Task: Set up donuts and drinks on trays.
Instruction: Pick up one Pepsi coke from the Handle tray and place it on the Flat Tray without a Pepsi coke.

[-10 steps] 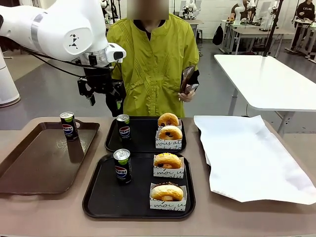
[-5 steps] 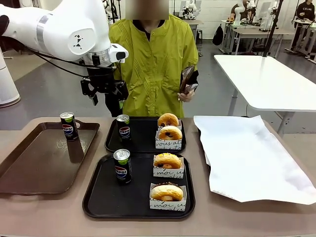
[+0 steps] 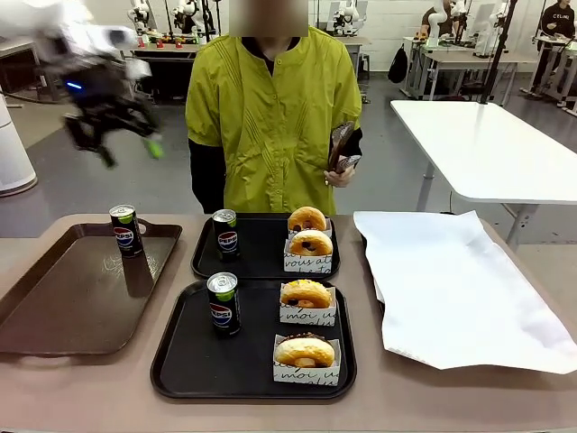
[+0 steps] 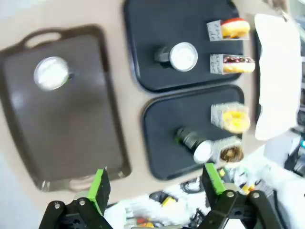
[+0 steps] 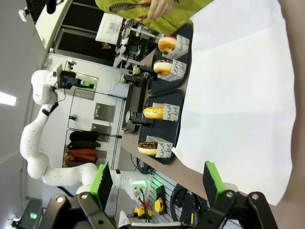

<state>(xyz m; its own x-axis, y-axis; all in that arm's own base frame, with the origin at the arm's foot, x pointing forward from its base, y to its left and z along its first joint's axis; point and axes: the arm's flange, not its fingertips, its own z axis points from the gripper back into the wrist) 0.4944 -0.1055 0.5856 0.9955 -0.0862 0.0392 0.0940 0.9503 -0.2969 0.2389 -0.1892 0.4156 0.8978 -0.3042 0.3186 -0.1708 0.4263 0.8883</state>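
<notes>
Two black trays lie mid-table, the far tray and the near tray. Each carries two donuts in white paper holders, far pair, near pair. One Pepsi can stands on the far tray, another can on the near one. My left gripper is a blur high at the upper left, well above the table; the left wrist view looks down past the left gripper, open and empty. My right gripper is open and empty, well above the table by the white paper.
A glossy brown tray at the left holds a third Pepsi can. The white paper sheet covers the table's right side. The person stands at the far edge, holding tongs.
My left arm has swung quickly left and up, away from above the far black tray. Cans, donuts and trays have not moved.
</notes>
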